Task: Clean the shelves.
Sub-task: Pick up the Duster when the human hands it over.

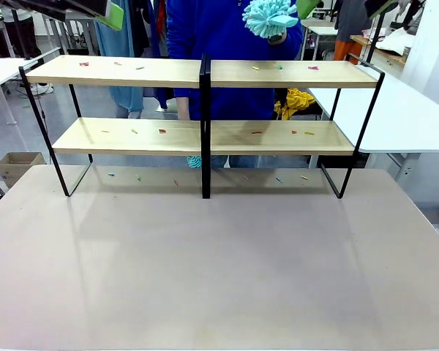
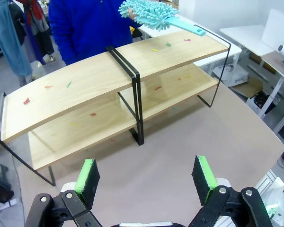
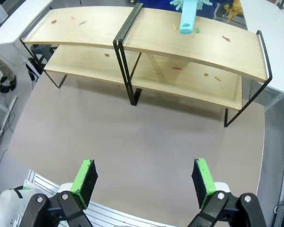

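Observation:
The shelves (image 1: 132,72) stand at the far side of the table, two light wood boards in a black frame with a central upright (image 1: 204,124). Small coloured scraps lie scattered on both boards and on the table under them. Behind the rack a person in blue holds a turquoise fluffy duster (image 1: 271,16) above the top board's right half; the duster (image 2: 149,13) and its handle (image 3: 187,18) also show from the wrists. My left gripper (image 2: 146,177) hangs open above the table, nothing between its pads. My right gripper (image 3: 144,177) is open and empty too, well short of the shelves (image 3: 194,40).
The pale table (image 1: 219,270) stretches bare in front of the rack. White tables (image 1: 406,117) stand at the right and left. A cardboard box (image 1: 16,167) sits on the floor at the left.

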`<state>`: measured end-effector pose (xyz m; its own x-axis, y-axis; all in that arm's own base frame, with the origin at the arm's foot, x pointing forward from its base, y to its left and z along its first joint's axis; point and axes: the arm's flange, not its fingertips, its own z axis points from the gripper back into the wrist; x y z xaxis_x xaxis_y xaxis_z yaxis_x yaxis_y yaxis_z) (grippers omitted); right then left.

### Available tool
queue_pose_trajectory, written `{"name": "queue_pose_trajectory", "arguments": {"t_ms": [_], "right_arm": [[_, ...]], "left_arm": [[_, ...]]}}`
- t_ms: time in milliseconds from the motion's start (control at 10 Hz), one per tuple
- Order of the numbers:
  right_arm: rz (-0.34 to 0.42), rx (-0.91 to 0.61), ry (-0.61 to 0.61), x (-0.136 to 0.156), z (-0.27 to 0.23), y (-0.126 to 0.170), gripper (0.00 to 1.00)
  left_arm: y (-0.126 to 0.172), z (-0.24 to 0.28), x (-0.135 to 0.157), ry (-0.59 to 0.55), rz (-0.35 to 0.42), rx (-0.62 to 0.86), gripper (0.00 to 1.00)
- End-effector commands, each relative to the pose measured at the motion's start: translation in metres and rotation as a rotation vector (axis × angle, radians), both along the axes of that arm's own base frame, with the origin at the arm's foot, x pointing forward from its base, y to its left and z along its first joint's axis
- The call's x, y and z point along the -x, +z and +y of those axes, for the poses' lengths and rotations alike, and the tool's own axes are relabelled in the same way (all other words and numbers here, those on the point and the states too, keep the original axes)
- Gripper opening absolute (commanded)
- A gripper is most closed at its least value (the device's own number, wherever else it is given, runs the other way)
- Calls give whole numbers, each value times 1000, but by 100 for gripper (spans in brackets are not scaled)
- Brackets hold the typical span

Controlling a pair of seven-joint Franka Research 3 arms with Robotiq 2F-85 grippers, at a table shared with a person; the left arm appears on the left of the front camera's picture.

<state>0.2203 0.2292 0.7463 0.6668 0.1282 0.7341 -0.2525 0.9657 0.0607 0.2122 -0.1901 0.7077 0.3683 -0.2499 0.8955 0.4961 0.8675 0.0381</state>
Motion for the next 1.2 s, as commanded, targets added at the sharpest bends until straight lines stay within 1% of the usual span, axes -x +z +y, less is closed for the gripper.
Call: {"name": "queue_pose_trajectory", "arguments": {"t_ms": [0, 200, 400, 600, 700, 800, 1000, 1100], "right_arm": [[-18, 7, 19, -5, -6, 7, 100], [-23, 22, 67, -6, -5, 12, 100], [-64, 53, 133, -7, -4, 16, 100], [-56, 46, 141, -6, -5, 20, 100], [-75, 38, 155, 4, -6, 17, 100], [-114, 24, 201, 16, -9, 12, 100], [-103, 5, 246, 41, -19, -8, 100], [-108, 4, 244, 55, -21, -18, 100]], "left_arm": [[0, 1, -1, 1, -12, -5, 100], [0, 1, -1, 1, -12, -5, 100], [0, 1, -1, 1, -12, -5, 100], [0, 1, -1, 1, -12, -5, 100], [0, 1, -1, 1, -12, -5, 100], [0, 1, -1, 1, -12, -5, 100], [0, 1, -1, 1, -12, -5, 100], [0, 1, -1, 1, -12, -5, 100]]}}
